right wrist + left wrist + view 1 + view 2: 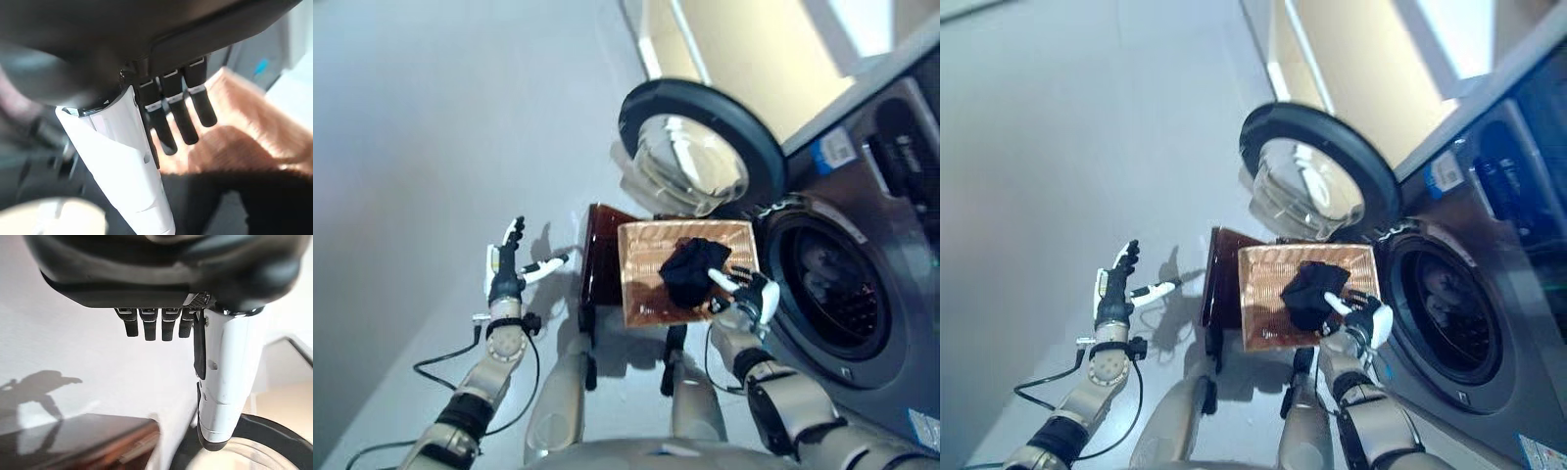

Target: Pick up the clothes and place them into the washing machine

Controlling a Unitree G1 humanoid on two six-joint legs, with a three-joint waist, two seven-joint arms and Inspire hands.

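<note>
Right hand (751, 297) hovered at the near right edge of the woven basket (646, 257), fingers straight and spread, white-covered thumb pointing toward the dark garment; its wrist view showed the fingers (182, 116) extended above the cloth with nothing gripped. Left hand (506, 264) was held well to the left over bare floor, fingers straight and relaxed, empty, apparently idle. Black garment (694, 268) lay bunched in the basket toward its right side, just beside the right thumb, whether touching could not be told. Basket rested on a small dark brown stool (599, 262) set directly before the machine. Beyond it, washing machine (886, 196) stood with its round glass door (697, 157) swung fully open, drum opening (830, 290) exposed close to the basket's right; something pale showed inside the drum, too indistinct to name. Judged: task at its early stage, door already open, garment not yet grasped. Left to do: close on the cloth, lift it clear, carry it the short way right into the drum, release.
</note>
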